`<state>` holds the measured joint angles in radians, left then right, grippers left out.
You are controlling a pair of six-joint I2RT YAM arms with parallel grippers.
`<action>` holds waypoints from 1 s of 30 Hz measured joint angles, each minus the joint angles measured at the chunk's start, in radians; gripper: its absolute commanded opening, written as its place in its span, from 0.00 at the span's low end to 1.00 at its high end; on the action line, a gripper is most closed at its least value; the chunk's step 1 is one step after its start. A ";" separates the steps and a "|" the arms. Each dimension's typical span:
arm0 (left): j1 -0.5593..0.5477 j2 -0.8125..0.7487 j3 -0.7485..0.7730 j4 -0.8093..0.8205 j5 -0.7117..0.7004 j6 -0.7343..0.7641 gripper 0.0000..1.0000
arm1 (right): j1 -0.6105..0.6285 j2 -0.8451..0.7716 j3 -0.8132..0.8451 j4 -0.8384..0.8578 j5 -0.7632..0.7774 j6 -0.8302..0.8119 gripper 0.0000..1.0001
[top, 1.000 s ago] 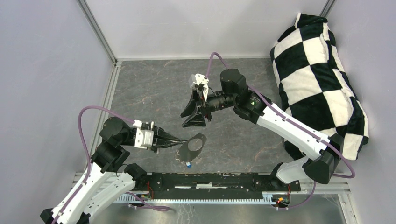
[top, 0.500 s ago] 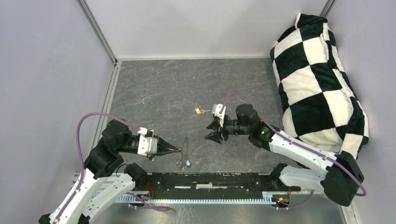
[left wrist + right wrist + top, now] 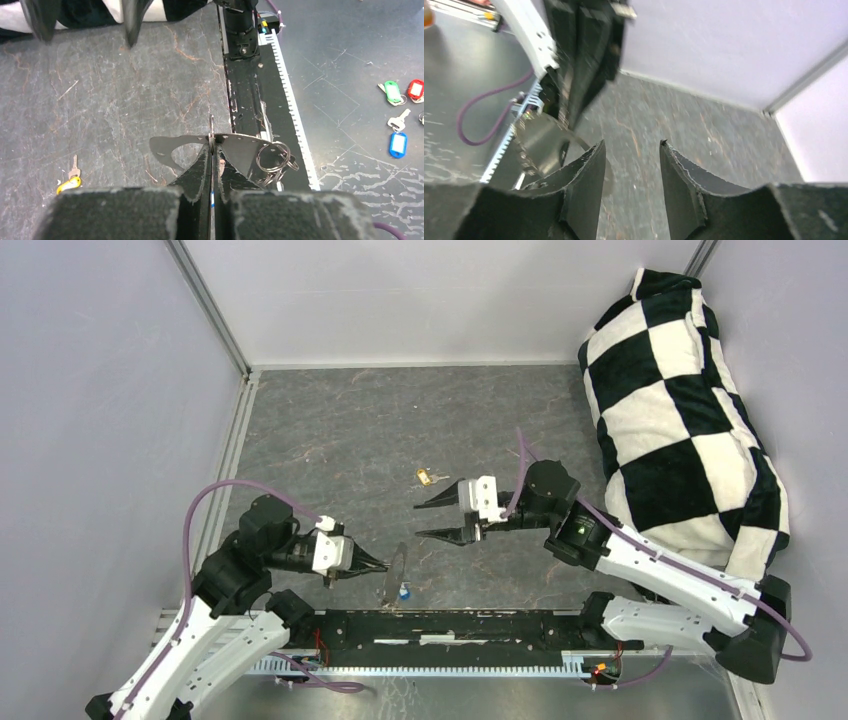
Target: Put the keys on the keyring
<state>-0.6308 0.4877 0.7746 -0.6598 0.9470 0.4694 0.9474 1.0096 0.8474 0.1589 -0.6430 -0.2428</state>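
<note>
Left wrist: left jaws clamp keyring [image 3: 235, 141]; green tag [image 3: 393, 92], blue tag [image 3: 398, 145].

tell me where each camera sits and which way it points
top external: above and behind the arm bases, looking down on the grey stone-patterned table; left hand and right hand show.
left wrist: on the left arm, facing rightward along its own shut fingers, pinching the thin grey metal keyring.
right wrist: on the right arm, facing leftward between its own open fingers at the left hand.
shared: both wrist views show the keyring; top and left wrist show the small brass-gold key.
</note>
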 measured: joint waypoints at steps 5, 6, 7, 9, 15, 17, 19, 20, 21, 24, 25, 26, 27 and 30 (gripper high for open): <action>0.000 0.037 0.000 -0.020 -0.023 0.023 0.02 | 0.121 0.045 0.166 -0.121 0.035 -0.103 0.46; 0.000 0.040 0.000 -0.023 -0.027 0.027 0.02 | 0.133 0.055 0.186 -0.145 0.042 -0.121 0.46; 0.000 0.040 0.000 -0.024 -0.030 0.029 0.02 | 0.143 0.066 0.203 -0.170 0.046 -0.136 0.46; 0.000 0.040 0.000 -0.026 -0.031 0.030 0.02 | 0.161 0.093 0.235 -0.230 0.053 -0.166 0.46; 0.000 0.040 0.000 -0.027 -0.046 0.039 0.02 | 0.216 0.197 0.332 -0.423 0.098 -0.221 0.43; 0.000 0.040 0.000 -0.027 -0.054 0.053 0.02 | 0.236 0.219 0.354 -0.465 0.115 -0.232 0.42; 0.000 0.043 0.000 -0.027 -0.057 0.061 0.02 | 0.256 0.240 0.379 -0.506 0.133 -0.241 0.40; 0.000 0.045 0.000 -0.027 -0.058 0.067 0.02 | 0.266 0.249 0.395 -0.529 0.145 -0.245 0.40; 0.000 0.047 0.000 -0.027 -0.059 0.070 0.02 | 0.272 0.257 0.407 -0.544 0.152 -0.247 0.38; 0.000 0.051 0.000 -0.028 -0.060 0.079 0.02 | 0.286 0.272 0.436 -0.571 0.173 -0.254 0.36; 0.000 0.051 0.000 -0.028 -0.061 0.080 0.02 | 0.290 0.275 0.443 -0.581 0.180 -0.256 0.35; 0.000 0.051 0.000 -0.028 -0.061 0.082 0.02 | 0.293 0.280 0.449 -0.588 0.187 -0.257 0.35; 0.000 0.051 0.001 -0.028 -0.062 0.082 0.02 | 0.295 0.284 0.453 -0.596 0.194 -0.257 0.34; 0.000 0.051 0.005 -0.028 -0.067 0.083 0.02 | 0.299 0.306 0.469 -0.623 0.212 -0.261 0.33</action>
<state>-0.6304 0.5388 0.7795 -0.6880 0.8803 0.5522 1.2461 1.3151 1.3167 -0.4644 -0.4309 -0.5034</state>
